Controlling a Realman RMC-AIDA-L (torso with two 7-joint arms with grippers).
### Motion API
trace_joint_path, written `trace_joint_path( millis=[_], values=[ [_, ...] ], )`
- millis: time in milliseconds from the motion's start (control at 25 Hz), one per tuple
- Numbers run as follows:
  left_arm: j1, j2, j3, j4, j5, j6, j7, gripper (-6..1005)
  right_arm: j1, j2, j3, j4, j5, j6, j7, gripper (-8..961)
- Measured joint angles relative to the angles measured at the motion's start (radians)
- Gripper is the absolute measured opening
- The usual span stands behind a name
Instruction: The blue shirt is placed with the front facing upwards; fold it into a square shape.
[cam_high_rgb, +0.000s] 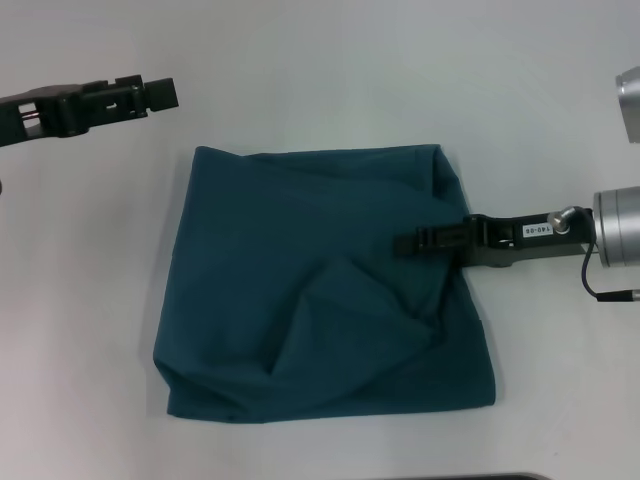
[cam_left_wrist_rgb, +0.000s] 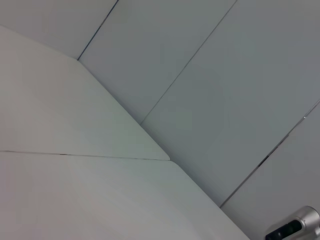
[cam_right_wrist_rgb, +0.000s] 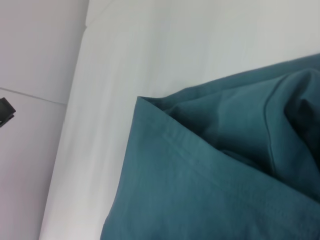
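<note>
Head view: your blue shirt (cam_high_rgb: 320, 285) lies folded into a rough square, mid white table (cam_high_rgb: 350, 70). Right gripper (cam_high_rgb: 405, 242) hovers over its right part; left gripper (cam_high_rgb: 165, 93) sits clear, far left. Jaws: cannot tell on either.

Left wrist view: pale panelled wall (cam_left_wrist_rgb: 210, 75).

Right wrist view: shirt hem on table.

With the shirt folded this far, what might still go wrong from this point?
1. The right end effector sits over the blue shirt at its right edge; pulling away may drag the top layer and undo the fold.
2. Creases bunch near the middle, so the square may end up lumpy.
3. The left end effector is off the cloth and cannot pin it.
</note>
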Motion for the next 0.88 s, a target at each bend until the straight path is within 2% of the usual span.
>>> trace_joint_path(
  millis=[440,640,760,880],
  values=[
    [0.000,0.003,0.000,0.005,0.000,0.000,0.003,950,0.007,0.006,0.003,0.006,0.004,-0.011,-0.020,624],
    [0.000,0.003,0.000,0.005,0.000,-0.002,0.003,950,0.001,0.005,0.007,-0.001,0.044,-0.042,-0.038,386],
    [0.000,0.003,0.000,0.005,0.000,-0.002,0.004,951,0.002,0.002,0.006,-0.003,0.058,-0.056,-0.050,181],
    [0.000,0.003,-0.001,0.005,-0.001,-0.002,0.005,951,0.008,0.000,0.005,-0.007,0.077,-0.085,-0.067,99]
  ],
)
